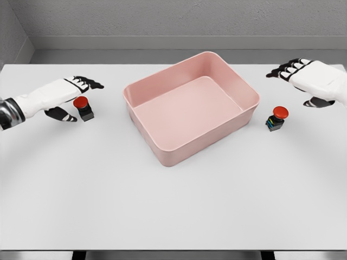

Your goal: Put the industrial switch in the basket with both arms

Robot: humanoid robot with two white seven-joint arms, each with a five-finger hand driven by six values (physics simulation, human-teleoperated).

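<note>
My left hand (73, 95) is open beside one switch (83, 107); my right hand (303, 78), also open, hangs above the other switch (276, 118). A careless approach could knock either over before the basket (162, 151).

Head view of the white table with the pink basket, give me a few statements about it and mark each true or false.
1. The pink rectangular plastic basket holds nothing. True.
2. Both red-buttoned black industrial switches sit right of the basket. False: one switch is left of it, the other right.
3. The left robot hand is right beside the left switch, fingers open. True.
4. The right robot hand grips the right switch. False: it hovers apart from the switch, fingers open.
5. The basket lies upside down. False: its opening faces up.
</note>
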